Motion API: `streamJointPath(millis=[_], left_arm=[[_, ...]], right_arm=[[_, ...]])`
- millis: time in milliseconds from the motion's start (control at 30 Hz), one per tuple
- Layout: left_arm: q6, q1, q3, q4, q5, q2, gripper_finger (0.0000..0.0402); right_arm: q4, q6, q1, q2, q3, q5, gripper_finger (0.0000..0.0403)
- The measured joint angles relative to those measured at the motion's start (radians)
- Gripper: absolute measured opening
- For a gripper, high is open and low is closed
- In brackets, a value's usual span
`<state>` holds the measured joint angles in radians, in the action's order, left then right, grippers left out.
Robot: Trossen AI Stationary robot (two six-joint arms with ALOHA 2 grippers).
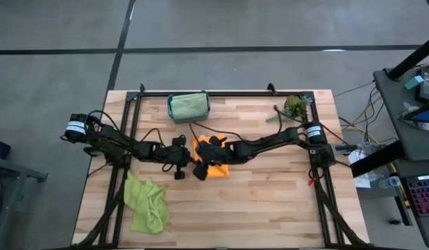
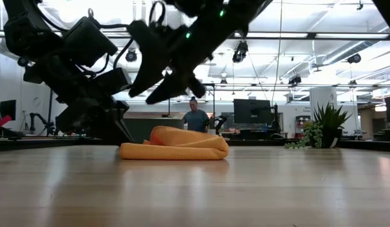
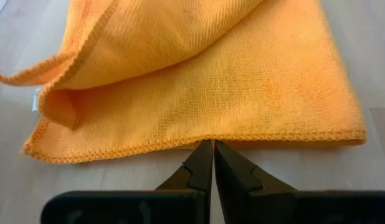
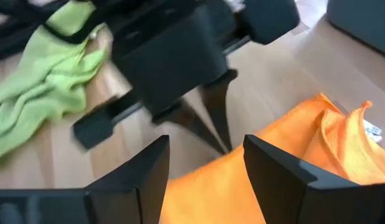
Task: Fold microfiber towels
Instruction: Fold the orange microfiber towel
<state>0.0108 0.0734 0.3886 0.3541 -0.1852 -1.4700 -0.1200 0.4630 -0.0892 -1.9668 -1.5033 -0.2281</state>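
**Q:** So what lay on the pale wooden-plank desk [image 1: 270, 187] at that moment?

**A:** Near its middle lay a soft orange microfiber towel [image 1: 216, 169], folded over on itself, with a loose upper flap lifting at one corner in the left wrist view. From the low view it was a low, rounded bundle [image 2: 176, 146] flat on the desk.

**Q:** Where were the two arms?

**A:** Both met at that towel. The left end effector [image 3: 213, 151] sat down at desk level, its two dark fingers pressed together with nothing between them, tips touching the towel's stitched hem. The right end effector [image 4: 206, 163] was above the same towel, its fingers spread apart and holding nothing; orange cloth [image 4: 292, 168] showed between and beyond them. Seen from above, the two dark heads crowded together over the towel's left part.

**Q:** Were other cloths visible?

**A:** Yes. A crumpled lime green microfiber towel [image 1: 146, 201] lay near the desk's front left corner, well apart from the orange one. A pale sage green folded cloth [image 1: 187, 106] sat in a small teal bin at the back edge. A small green plant sprig [image 1: 295, 106] stood near the back right corner.

**Q:** Anything beyond the desk?

**A:** A person [image 2: 195, 119] stood far off in the room behind.
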Motion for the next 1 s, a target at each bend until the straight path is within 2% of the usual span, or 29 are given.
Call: streamJointPath(millis=[167,267,400,600,800,1000], left_arm=[[0.002,0.0,-0.004,-0.006,0.0,0.0,0.0003],[0.003,0.0,-0.005,-0.006,-0.003,0.001,0.0003],[0.003,0.0,-0.005,-0.005,-0.003,0.001,0.0003],[0.004,0.0,-0.005,-0.005,-0.003,0.001,0.0003],[0.005,0.0,-0.005,-0.004,-0.003,0.001,0.0003],[0.005,0.0,-0.005,-0.002,-0.003,0.001,0.0003]], right_arm=[[-0.235,-0.013,-0.007,0.089,0.007,-0.019,0.0194],[-0.371,-0.002,-0.007,0.138,0.037,-0.087,0.0194],[-0.43,0.022,0.012,0.193,0.112,-0.111,0.0194],[-0.414,0.047,0.088,0.241,0.257,-0.114,0.0179],[-0.278,0.043,0.158,0.233,0.392,-0.093,0.0111],[0.041,0.029,0.16,0.231,0.501,0.146,0.0044]])
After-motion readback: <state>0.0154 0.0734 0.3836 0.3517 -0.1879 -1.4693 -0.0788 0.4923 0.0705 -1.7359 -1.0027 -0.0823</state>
